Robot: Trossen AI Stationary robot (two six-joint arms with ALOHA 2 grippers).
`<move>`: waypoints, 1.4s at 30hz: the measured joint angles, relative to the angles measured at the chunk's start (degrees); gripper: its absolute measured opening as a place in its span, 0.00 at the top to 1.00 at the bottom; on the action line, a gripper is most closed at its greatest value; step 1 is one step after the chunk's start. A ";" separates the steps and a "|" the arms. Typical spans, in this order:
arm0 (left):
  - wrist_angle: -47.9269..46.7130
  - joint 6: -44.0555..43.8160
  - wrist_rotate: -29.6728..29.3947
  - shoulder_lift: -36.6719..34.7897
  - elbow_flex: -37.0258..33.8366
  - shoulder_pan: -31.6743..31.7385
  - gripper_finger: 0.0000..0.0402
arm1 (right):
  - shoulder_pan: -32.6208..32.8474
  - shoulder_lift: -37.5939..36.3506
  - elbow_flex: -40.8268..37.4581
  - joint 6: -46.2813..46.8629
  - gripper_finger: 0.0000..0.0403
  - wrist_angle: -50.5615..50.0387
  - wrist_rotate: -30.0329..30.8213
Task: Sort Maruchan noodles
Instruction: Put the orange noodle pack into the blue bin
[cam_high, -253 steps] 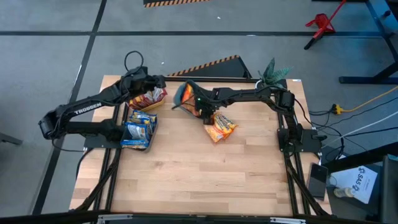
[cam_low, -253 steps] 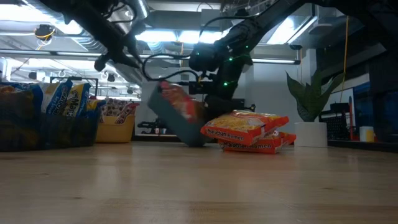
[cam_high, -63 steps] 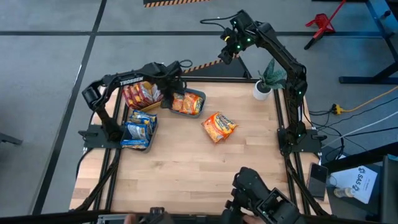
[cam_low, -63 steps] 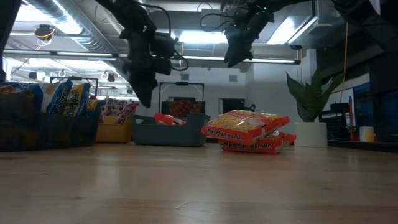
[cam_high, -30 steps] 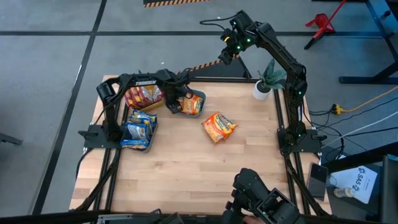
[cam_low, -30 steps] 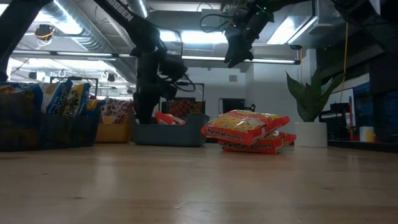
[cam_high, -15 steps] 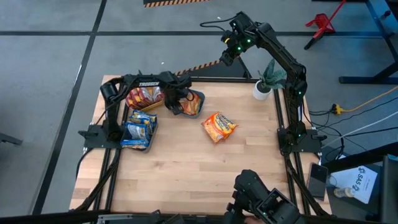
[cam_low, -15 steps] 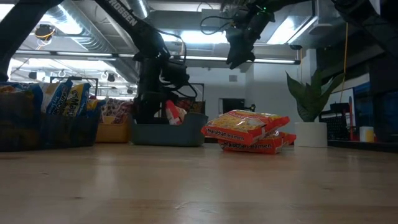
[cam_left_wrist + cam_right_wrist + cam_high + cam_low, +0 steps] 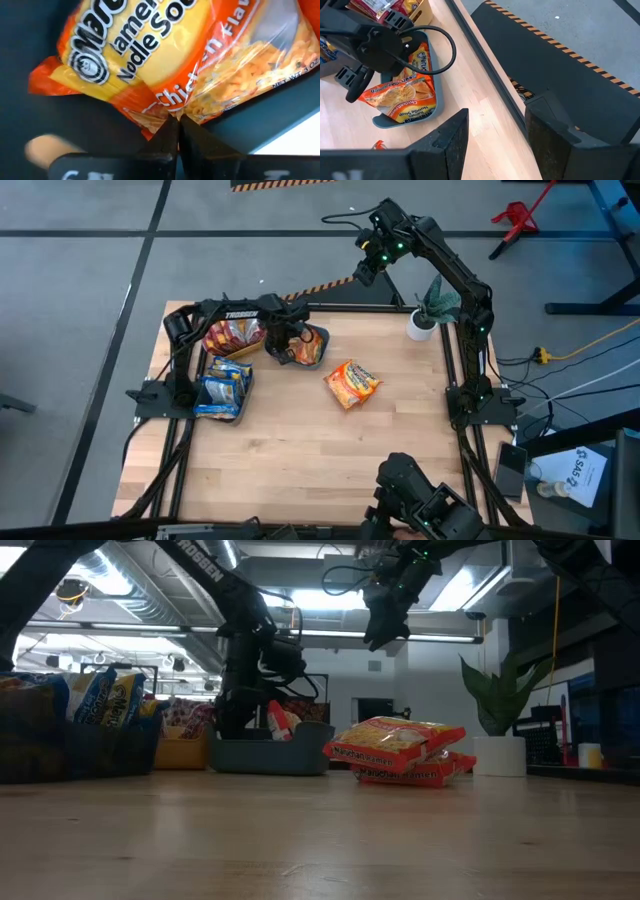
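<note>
Orange Maruchan noodles packets lie in a grey-blue tray at the table's far middle. My left gripper reaches down into this tray and is shut on one orange packet. In the low view, one end of a packet stands up above the tray wall. Two more orange packets are stacked on the bare table. My right gripper hangs open, high above the table's far edge, with nothing between its fingers. My left gripper pinches a gathered crease of the orange packet's plastic between its two shut fingertips, at the edge of the printed face. The fingers come from above, pointing down. The packet still rests in the tray, and the tray's dark floor shows around it.
A yellow bin with red-maroon packets stands at the far left. A dark bin with blue packets sits nearer. A potted plant stands at the far right corner. Bare wood spreads across the table's near half.
My left gripper has moved a little toward the table's right and down into the grey-blue tray. An orange packet that lay flat there now has one end standing above the tray wall.
</note>
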 joint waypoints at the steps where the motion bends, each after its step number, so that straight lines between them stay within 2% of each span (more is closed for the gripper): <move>1: -0.90 0.07 -0.81 0.06 0.86 -0.17 1.00 | 0.00 0.00 -0.01 0.00 0.55 0.09 -0.01; 17: -16.32 2.38 -16.57 -0.17 18.16 -4.72 1.00 | 0.02 0.00 0.01 -0.20 0.55 0.09 -1.49; 20: -17.35 3.97 -21.45 -0.29 18.15 -5.24 1.00 | 0.02 0.00 0.01 -0.44 0.55 0.09 -1.49; 24: -17.28 6.04 -23.07 -0.29 15.84 -4.54 1.00 | 0.00 0.00 0.01 -0.44 0.55 -0.91 -5.21; 28: -17.66 6.22 -30.55 -0.26 14.63 -4.53 1.00 | 0.02 0.00 0.01 -0.44 0.55 -1.59 -8.55; 32: -16.99 6.17 -29.76 -0.26 14.63 -4.51 1.00 | 0.02 0.00 0.01 -0.44 0.55 -2.08 -9.04; 36: -15.30 6.15 -29.04 -0.26 14.57 -4.90 0.99 | 0.02 0.00 0.01 -1.36 0.55 -3.97 -12.32; 42: -13.51 7.11 -30.44 -0.26 14.57 -6.27 0.90 | 0.02 0.00 0.01 -1.51 0.55 -3.85 -14.77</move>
